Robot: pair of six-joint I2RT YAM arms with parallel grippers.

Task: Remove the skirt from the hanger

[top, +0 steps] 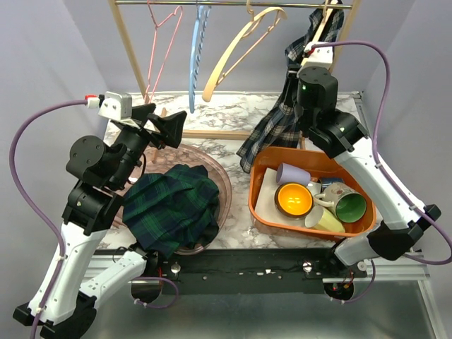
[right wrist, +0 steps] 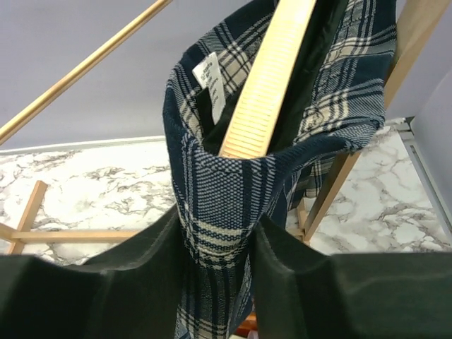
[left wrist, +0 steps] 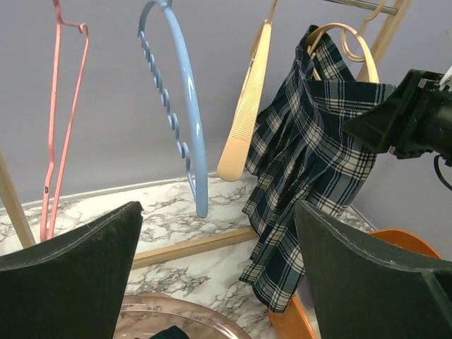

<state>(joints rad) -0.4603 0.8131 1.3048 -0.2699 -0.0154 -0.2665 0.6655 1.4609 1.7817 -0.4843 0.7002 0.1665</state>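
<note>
Between right fingers (right wrist: 145,265), plaid skirt (right wrist: 212,212) pinched, touching both, wooden hanger (right wrist: 272,78) above.

From above, my right gripper (right wrist: 215,244) is lost behind my right arm (top: 332,131), and part of the skirt (right wrist: 212,191) and part of its wooden hanger (right wrist: 267,85) disappear behind that arm too. On my right wrist camera the hanger's hook is cut off by the top edge, and the skirt pinched between my fingers runs out past the bottom edge. On my left wrist camera only a sliver of the pink bowl (left wrist: 169,305) shows, and my left gripper (left wrist: 219,212), fingers spread wide, is cropped at the bottom.
</note>
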